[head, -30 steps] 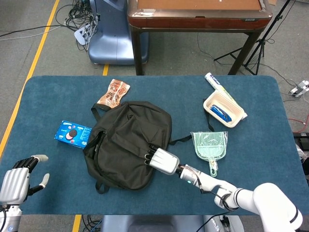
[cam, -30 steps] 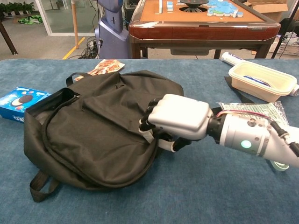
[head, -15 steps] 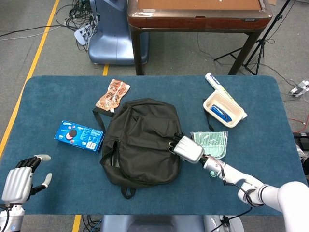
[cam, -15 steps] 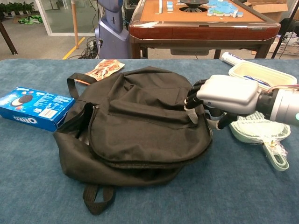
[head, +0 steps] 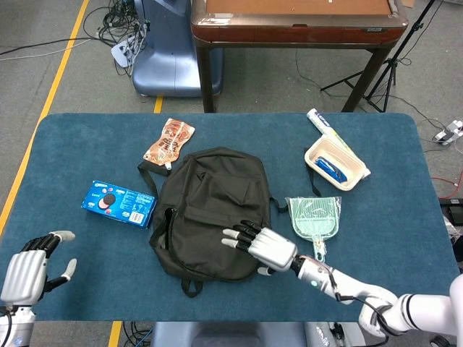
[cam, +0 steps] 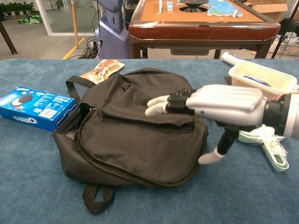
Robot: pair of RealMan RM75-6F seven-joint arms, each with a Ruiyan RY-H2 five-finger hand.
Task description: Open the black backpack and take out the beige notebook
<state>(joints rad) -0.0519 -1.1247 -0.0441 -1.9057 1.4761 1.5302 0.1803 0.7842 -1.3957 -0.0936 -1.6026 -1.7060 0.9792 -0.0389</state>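
The black backpack (head: 210, 210) lies flat in the middle of the blue table, also seen in the chest view as backpack (cam: 126, 135). Its zip looks partly open along the left side. No beige notebook shows in either view. My right hand (head: 264, 246) is open, fingers stretched out flat over the bag's lower right part; in the chest view the right hand (cam: 219, 105) hovers above the front pocket with the thumb hanging down. My left hand (head: 29, 267) is open at the table's near left corner, away from the bag.
A blue Oreo box (head: 118, 203) lies left of the bag, a snack packet (head: 168, 141) behind it. To the right are a green dustpan (head: 313, 217), a beige container (head: 333, 165) and a white tube (head: 323, 123). A wooden table (head: 296, 22) stands beyond.
My right hand dragged the backpack rightward, then let go of it and opened. It now lies flat over the bag's lower right. The left hand has stayed put.
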